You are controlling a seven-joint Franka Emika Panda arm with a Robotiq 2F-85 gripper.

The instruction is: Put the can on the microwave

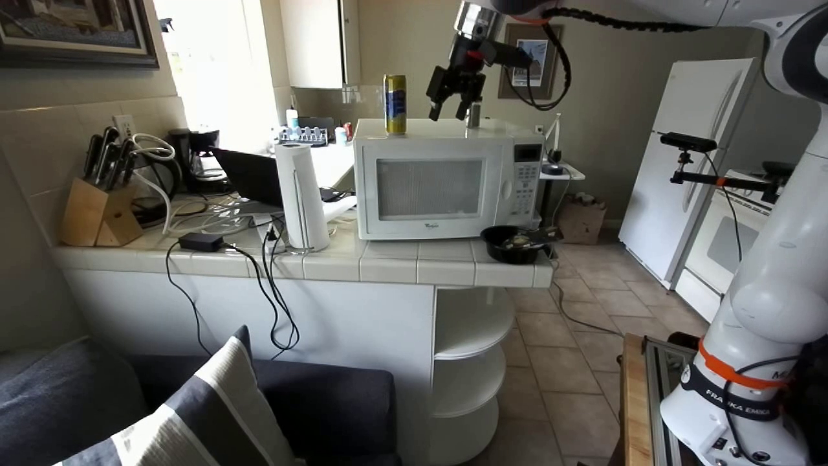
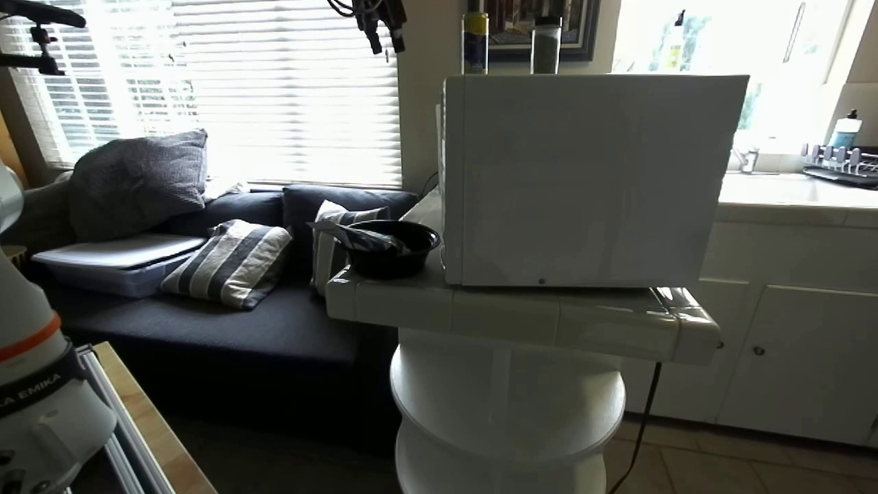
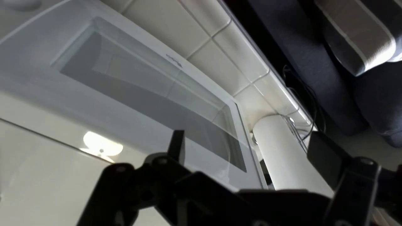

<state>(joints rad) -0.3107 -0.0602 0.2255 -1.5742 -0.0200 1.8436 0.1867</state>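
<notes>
In an exterior view, saw a slim, yellow-and-blue metal can (image 1: 395,105) standing upright on a large, white, boxy microwave (image 1: 446,188), near the front edge and at the end away from the pale, keyed control panel (image 1: 525,188). Judged the footing sound: flat base on flat top, needing no grip to steady it. Noticed a black, two-fingered claw (image 1: 449,112) hanging in the air with fingers spread and nothing between them, clear of the can (presumably to spare it a knock).

In an exterior view, found a grey, dark-capped cylindrical jar (image 2: 546,51) set farther back on the same top, perhaps leaving the front strip for the can. Read there a clear gap, with the claw out in front of the microwave.

In the wrist view, saw parted fingers against the microwave's white windowed door (image 3: 150,88) and a white paper-towel roll (image 3: 285,153), with no can in the gap. Took the task as likely done, with a careful retreat left.
</notes>
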